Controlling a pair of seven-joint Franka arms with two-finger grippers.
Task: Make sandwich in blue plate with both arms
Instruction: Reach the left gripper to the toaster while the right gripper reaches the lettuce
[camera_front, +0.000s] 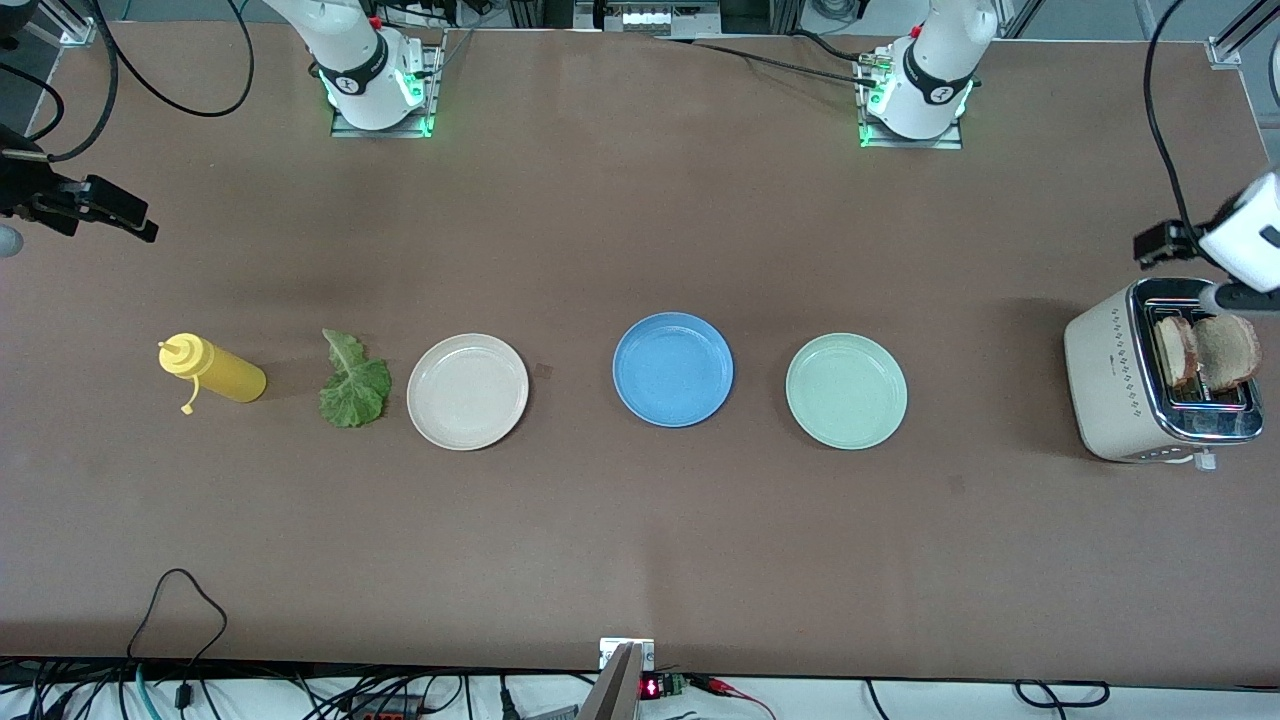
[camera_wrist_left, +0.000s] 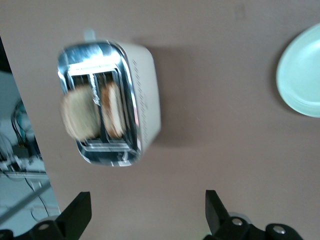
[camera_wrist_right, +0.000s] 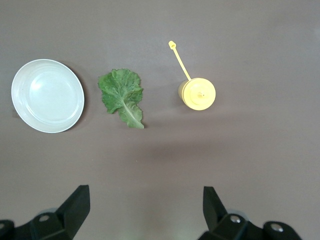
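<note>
The blue plate lies bare in the middle of the table, between a cream plate and a mint-green plate. Two toast slices stand up out of the toaster at the left arm's end. A green lettuce leaf lies flat beside the cream plate. My left gripper hangs open over the table beside the toaster, holding nothing. My right gripper hangs open and holds nothing, over bare table by the lettuce and the yellow bottle.
A yellow squeeze bottle with its cap dangling stands at the right arm's end, beside the lettuce. The mint-green plate shows at the edge of the left wrist view, the cream plate in the right wrist view. Cables run along the table's near edge.
</note>
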